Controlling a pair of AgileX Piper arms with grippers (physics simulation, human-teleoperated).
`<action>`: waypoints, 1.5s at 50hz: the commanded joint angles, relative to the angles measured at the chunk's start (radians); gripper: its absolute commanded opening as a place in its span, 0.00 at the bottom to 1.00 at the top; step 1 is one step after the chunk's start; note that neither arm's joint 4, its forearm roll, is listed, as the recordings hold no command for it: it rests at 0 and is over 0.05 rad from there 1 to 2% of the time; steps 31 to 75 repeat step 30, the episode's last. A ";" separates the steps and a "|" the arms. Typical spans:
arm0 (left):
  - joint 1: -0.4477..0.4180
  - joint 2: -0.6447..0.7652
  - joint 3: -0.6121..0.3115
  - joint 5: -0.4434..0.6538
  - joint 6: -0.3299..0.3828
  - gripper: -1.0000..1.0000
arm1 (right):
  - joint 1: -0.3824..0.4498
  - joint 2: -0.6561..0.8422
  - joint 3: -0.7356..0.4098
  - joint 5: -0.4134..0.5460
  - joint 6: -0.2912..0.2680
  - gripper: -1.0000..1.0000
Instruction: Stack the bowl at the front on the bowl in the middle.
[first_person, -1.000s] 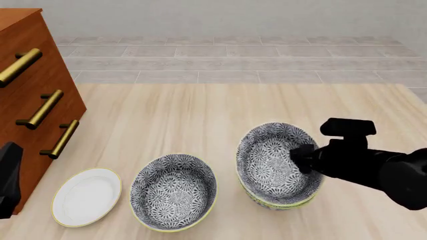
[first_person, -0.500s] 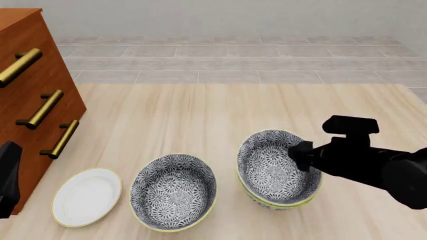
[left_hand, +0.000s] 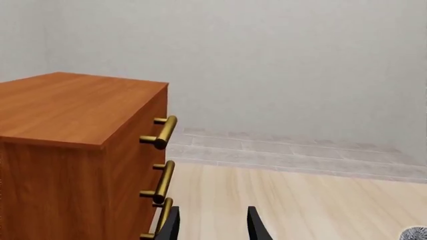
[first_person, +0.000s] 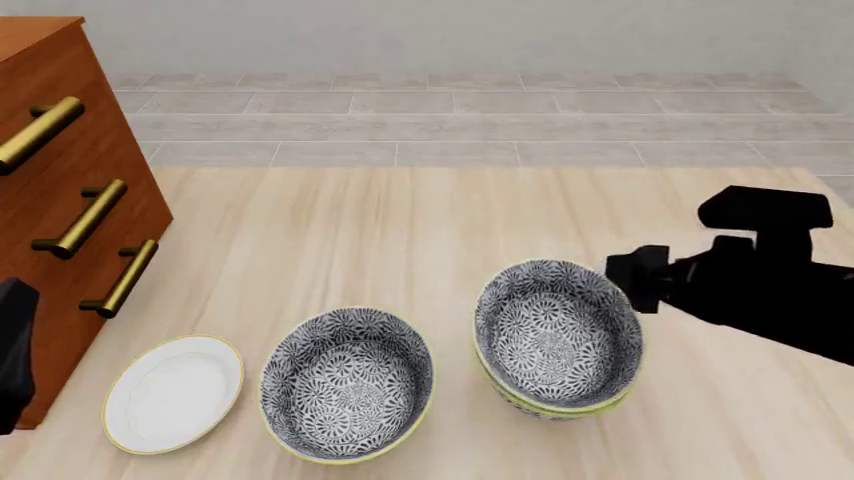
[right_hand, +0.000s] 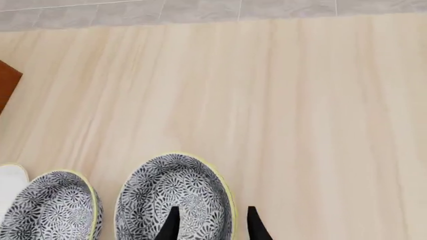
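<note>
The bowl at the front (first_person: 557, 333), deep, round, blue-grey and white flowered with a yellowish rim, sits upright nested inside the bowl in the middle (first_person: 534, 402), lower right of centre in the front view; only the lower bowl's outer wall shows beneath it.

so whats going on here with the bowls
A simulated two-arm robot is stacking patterned bowls. One bowl now sits nested in another, at the right of the table. The right pincer is open above the stack, holding nothing. A third bowl stands alone beside a white plate. The left pincer is open and idle near the wooden cabinet.
</note>
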 joint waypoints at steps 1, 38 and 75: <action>-0.001 0.000 -0.007 0.002 0.001 1.00 | -0.015 -0.128 -0.066 0.120 -0.027 1.00; -0.006 0.000 -0.025 0.007 0.004 1.00 | -0.066 -0.392 -0.220 0.341 -0.087 1.00; -0.006 0.000 -0.025 0.007 0.004 1.00 | -0.066 -0.392 -0.220 0.341 -0.087 1.00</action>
